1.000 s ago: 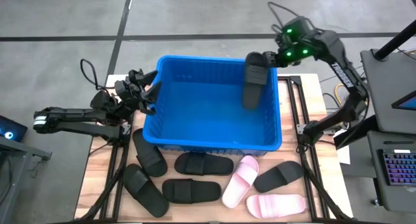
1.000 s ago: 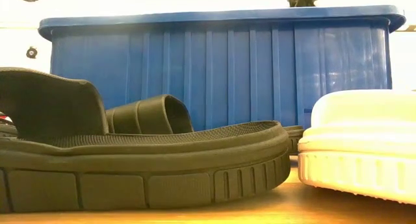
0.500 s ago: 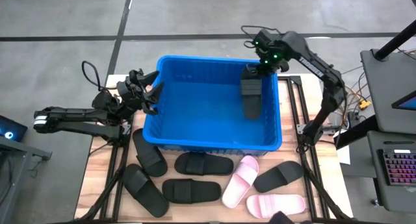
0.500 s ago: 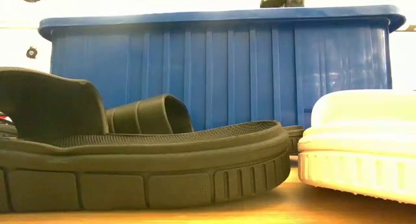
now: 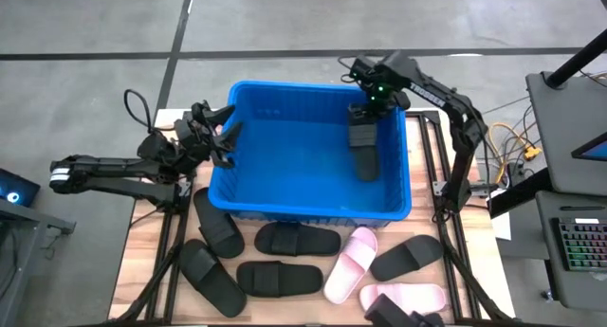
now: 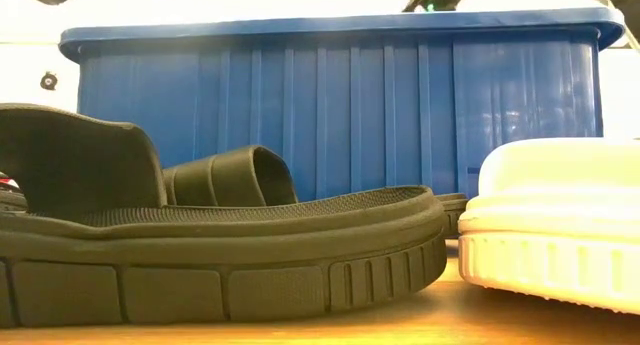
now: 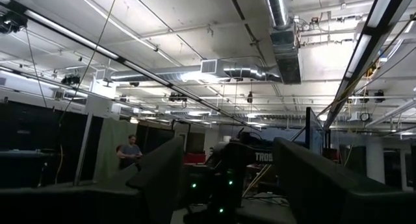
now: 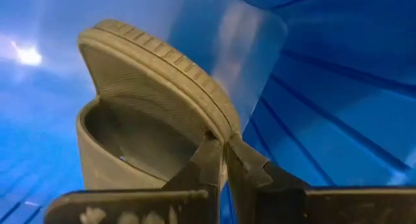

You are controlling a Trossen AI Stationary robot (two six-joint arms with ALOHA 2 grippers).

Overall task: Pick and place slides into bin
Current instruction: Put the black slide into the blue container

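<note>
Right tool (image 5: 365,109) is clamped on 1 black slide (image 5: 363,145), which hangs below it inside the blue bin (image 5: 228,166). Left tool (image 5: 220,137), fingers apart, waits beside the bin's left wall.

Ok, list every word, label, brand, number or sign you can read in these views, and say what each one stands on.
"TRO": white letters, cut off, on the dark arm housing seen far off in the left wrist view.
White lettering on the right arm's link in the high view: too small to read.
Slides and bin: no readable text.
</note>
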